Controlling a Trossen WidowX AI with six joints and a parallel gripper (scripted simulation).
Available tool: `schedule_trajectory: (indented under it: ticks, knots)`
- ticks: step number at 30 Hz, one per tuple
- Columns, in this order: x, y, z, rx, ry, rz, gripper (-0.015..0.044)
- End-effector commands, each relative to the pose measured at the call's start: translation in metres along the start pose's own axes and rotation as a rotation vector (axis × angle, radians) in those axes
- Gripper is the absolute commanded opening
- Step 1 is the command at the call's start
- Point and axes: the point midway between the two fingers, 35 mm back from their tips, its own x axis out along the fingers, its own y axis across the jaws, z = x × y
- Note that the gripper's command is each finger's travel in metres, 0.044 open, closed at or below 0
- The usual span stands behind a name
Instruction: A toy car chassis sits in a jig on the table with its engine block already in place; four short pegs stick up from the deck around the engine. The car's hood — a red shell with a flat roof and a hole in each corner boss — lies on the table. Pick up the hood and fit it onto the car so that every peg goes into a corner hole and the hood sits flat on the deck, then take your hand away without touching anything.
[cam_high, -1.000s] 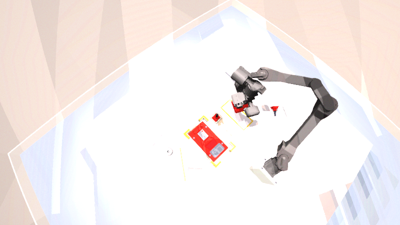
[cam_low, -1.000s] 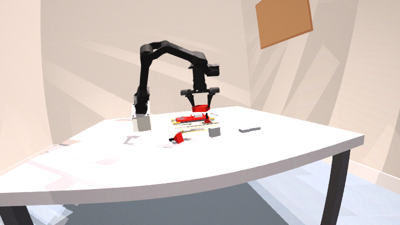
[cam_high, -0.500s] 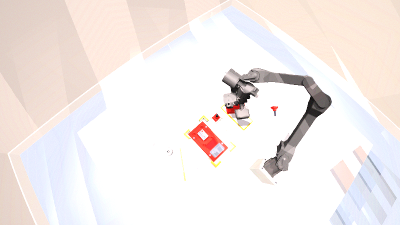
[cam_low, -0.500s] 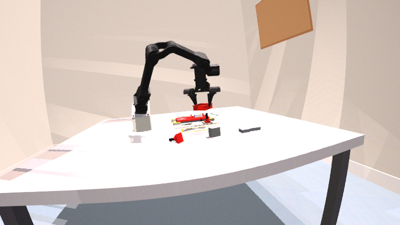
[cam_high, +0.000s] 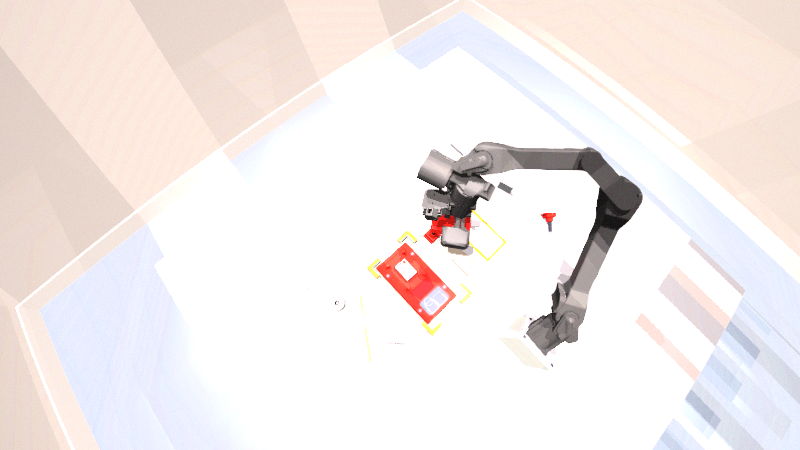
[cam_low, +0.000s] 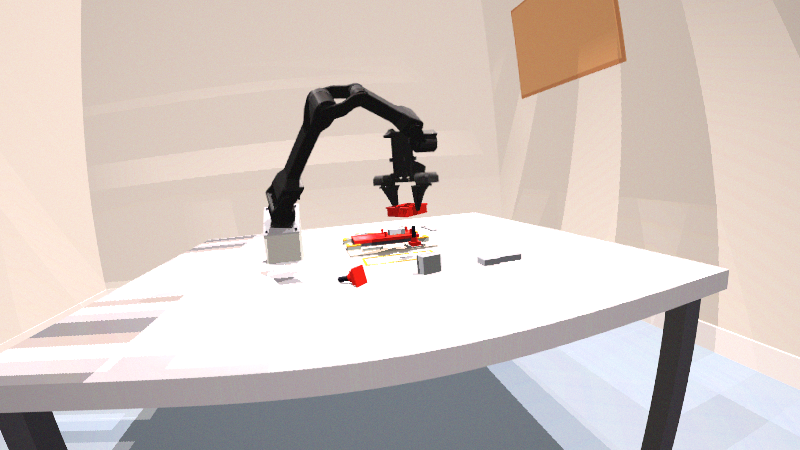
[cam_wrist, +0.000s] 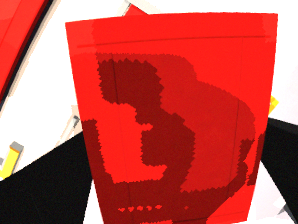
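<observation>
Nearest in the exterior view is the broad front of a white table. On it lies a small red piece with a dark stem, tipped over. To its right in that view are a grey block and, farther right, a flat grey bar. Behind them a yellow outline marks the tabletop.

Beyond the outline stands a second red piece, its dark stem upright, near one end of the red car chassis. The chassis sits between the yellow corners of its jig, with the pale engine block on its deck and short red pegs around the block.

The black gripper points down, its fingers well apart and closed on opposite sides of the red hood. The hood is held above the table, roof up and roughly level, off the chassis. The arm arches back to a pale base. Farthest away, an orange-brown board hangs on the wall.
</observation>
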Motion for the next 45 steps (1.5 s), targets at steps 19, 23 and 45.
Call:
schedule_trajectory:
  ticks: [19,23,45]
  knots:
    - [0.001,0.066,0.061,0.374,0.009,0.002,0.0000]
    - [0.001,0.079,0.070,0.442,0.012,-0.002,0.0000]
    - [0.005,0.128,0.096,0.673,0.019,-0.020,0.0000]
